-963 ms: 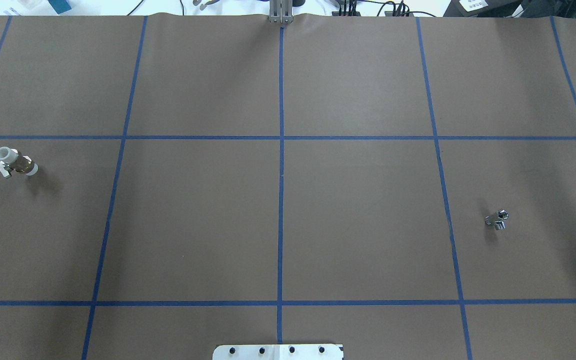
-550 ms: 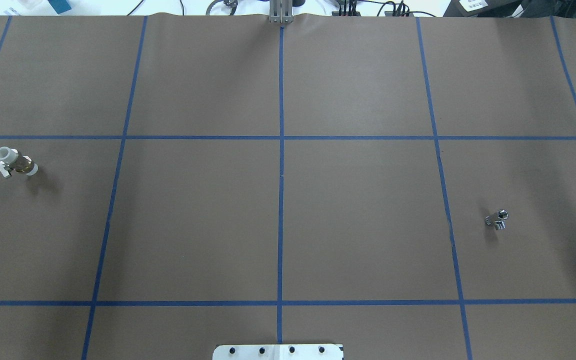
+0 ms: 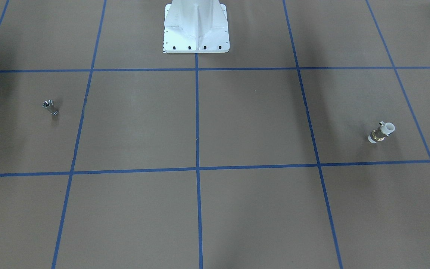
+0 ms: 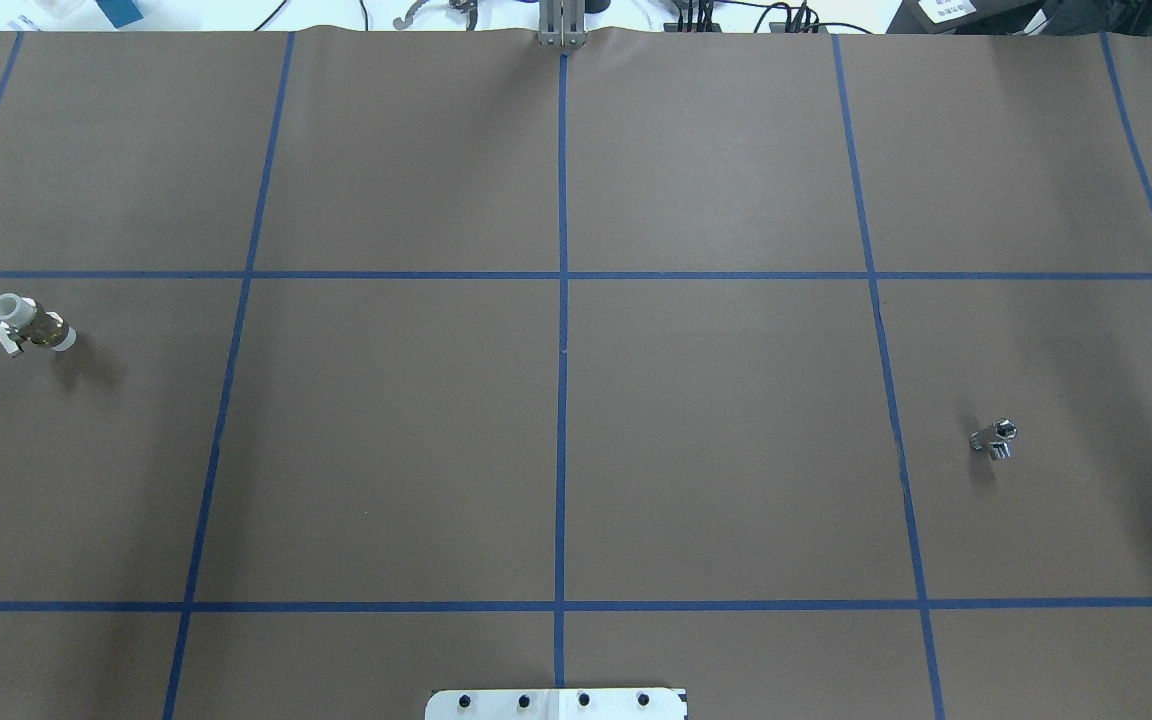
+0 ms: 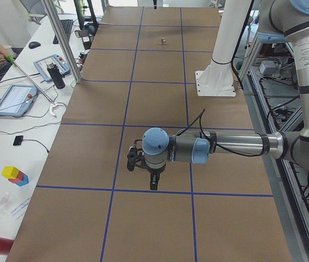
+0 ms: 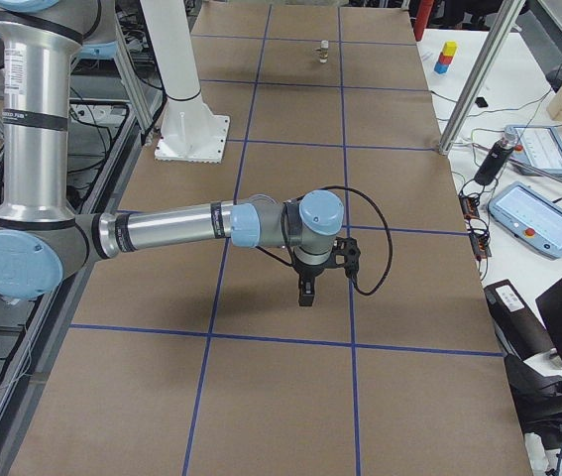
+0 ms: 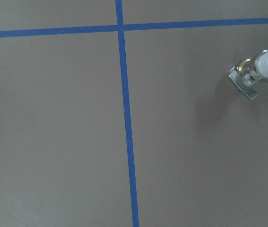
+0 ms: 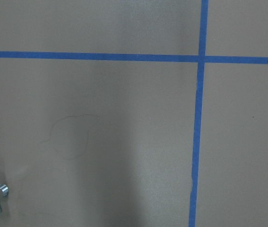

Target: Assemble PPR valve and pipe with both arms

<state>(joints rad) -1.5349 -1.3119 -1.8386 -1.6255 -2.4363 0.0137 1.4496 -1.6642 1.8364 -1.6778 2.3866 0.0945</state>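
PPR valve (image 4: 33,325) near left edge of desk (image 4: 716,400); pipe (image 4: 994,438) near right edge. State of left gripper (image 5: 153,183), right gripper (image 6: 306,294): cannot tell.

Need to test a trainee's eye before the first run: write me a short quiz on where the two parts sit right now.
1. True or false: the valve and the pipe are already joined.
2. Pick one: the valve lies A) on the robot's left side, B) on the centre line, C) on the robot's right side.
3. Fill in: the right wrist camera shows the ___ in its lower left corner.

Key: 1 false, since they lie far apart at opposite sides. 2 A. 3 pipe.
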